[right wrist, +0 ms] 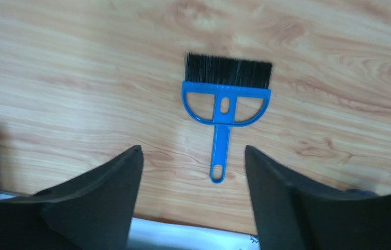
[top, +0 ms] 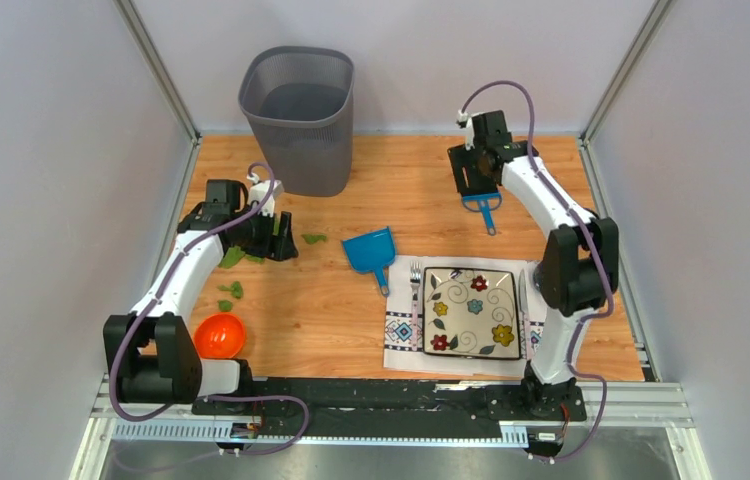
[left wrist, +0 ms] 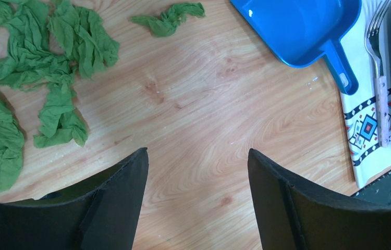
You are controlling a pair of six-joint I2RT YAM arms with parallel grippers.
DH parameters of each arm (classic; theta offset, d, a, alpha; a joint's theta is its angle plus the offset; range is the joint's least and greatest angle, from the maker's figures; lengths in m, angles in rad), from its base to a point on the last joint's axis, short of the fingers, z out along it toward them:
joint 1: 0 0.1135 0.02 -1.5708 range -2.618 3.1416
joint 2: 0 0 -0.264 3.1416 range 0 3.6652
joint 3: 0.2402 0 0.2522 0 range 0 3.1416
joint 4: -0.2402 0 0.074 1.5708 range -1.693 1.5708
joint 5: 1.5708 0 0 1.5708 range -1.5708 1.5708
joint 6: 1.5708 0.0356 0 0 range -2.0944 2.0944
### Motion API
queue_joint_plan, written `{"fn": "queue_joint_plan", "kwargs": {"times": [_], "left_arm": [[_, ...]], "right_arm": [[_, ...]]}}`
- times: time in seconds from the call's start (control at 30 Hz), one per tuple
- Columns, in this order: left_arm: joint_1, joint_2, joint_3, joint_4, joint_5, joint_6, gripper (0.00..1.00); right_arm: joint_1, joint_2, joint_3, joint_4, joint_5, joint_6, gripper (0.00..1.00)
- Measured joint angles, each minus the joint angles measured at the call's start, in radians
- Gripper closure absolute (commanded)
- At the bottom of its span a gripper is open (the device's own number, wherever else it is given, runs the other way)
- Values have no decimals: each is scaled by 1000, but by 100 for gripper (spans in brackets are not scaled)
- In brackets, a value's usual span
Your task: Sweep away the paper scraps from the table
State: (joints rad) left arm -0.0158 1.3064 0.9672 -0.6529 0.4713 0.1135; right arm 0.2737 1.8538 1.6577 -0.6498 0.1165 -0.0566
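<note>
Green scraps lie on the table at the left of the top view, most in a cluster beside and partly under the left gripper, one just right of it, and a few lower down. In the left wrist view the scraps fill the upper left, and the left gripper hangs with its jaws spread over bare wood, nothing between them. A blue dustpan sits near the middle, its handle reaching the placemat, which carries a fork and a flowered plate. At the upper right the right gripper hovers above a small blue brush. The right wrist view shows that gripper spread wide, with the brush lying flat on the wood below, bristles toward the top of the frame, untouched. A grey mesh bin stands at the upper left, and an orange bowl at the lower left.
</note>
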Motion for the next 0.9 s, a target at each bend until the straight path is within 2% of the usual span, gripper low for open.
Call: {"fn": "queue_joint_plan", "kwargs": {"times": [0.03, 0.3, 0.47, 0.7, 0.8, 0.9], "left_arm": [[0, 4, 0, 0, 3, 0, 23], [0, 13, 0, -1, 18, -3, 23], [0, 18, 0, 0, 21, -3, 25], [0, 42, 4, -1, 36, -13, 25], [0, 42, 5, -1, 45, -19, 25], [0, 43, 8, -1, 48, -22, 25]], "right_arm": [[-17, 35, 4, -18, -15, -37, 38], [-39, 330, 216, -192, -129, -214, 39], [-63, 371, 252, -240, -144, -254, 48], [-76, 461, 306, -252, -153, -267, 49], [-76, 478, 314, -249, -159, -272, 61], [-69, 496, 338, -254, -138, -267, 82]]}}
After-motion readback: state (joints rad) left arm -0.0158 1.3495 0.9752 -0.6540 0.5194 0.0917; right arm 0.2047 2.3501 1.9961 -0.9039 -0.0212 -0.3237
